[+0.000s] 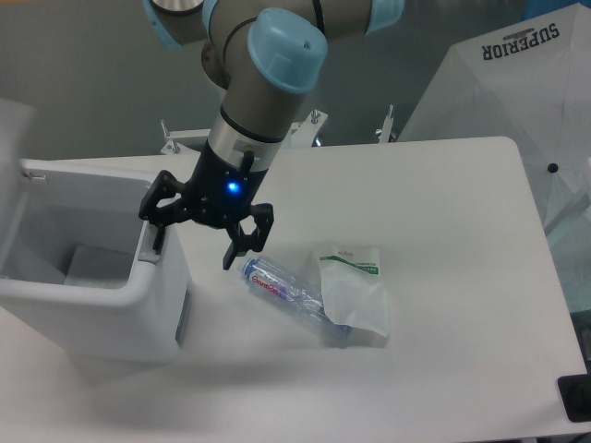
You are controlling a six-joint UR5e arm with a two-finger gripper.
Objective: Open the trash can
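The trash can [92,305] is showing smooth white plastic with a soft, half-matt sheen, and the table [443,277] is looking matt white and even. The bottle [282,293] is gleaming as clear, glossy plastic beside a crinkled translucent packet [355,291], while the gripper [197,235] is appearing as matt black metal or plastic below a brushed grey arm [263,101] with glossy blue caps.

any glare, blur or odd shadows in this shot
Fixed camera view: soft, even light; the table and trash can are both pale, so their edges blend; faint shadow at the bin's base; blue LED glows on the gripper; the bottle looks slightly soft.
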